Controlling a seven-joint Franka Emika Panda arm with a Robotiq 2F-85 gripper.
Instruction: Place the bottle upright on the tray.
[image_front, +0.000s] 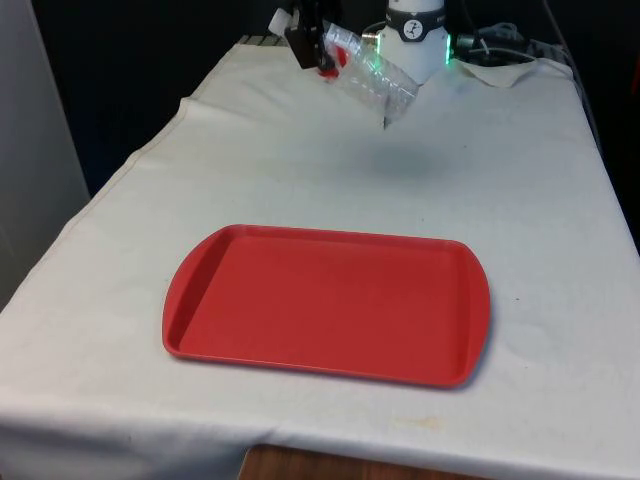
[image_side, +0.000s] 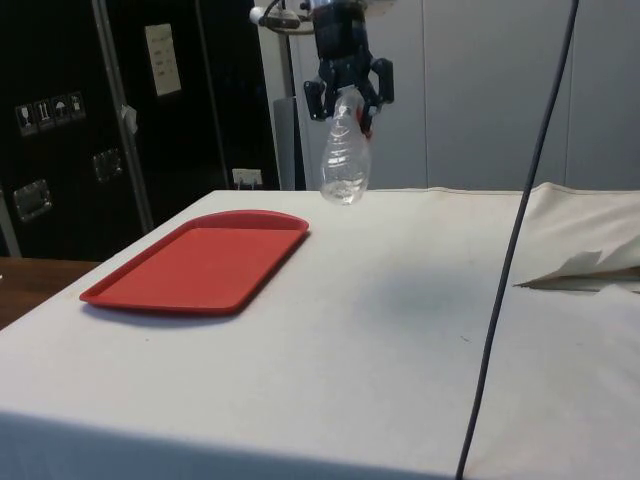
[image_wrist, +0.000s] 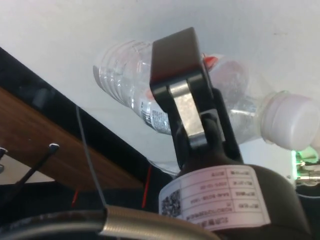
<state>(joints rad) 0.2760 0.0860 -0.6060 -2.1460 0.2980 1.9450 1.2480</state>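
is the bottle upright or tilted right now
Tilted: the bottle hangs slanted in the gripper, held near its neck, above the cloth.

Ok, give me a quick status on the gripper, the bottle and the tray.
Gripper shut on the clear bottle, held in the air above the cloth, tilted. Red tray bare, well short of the bottle. Nothing in between.

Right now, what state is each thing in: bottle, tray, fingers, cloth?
bottle: clear, capped, held tilted in the air, off the tray
tray: red, bare, flat on the cloth
fingers: shut on the bottle near its neck
white cloth: spread over the table
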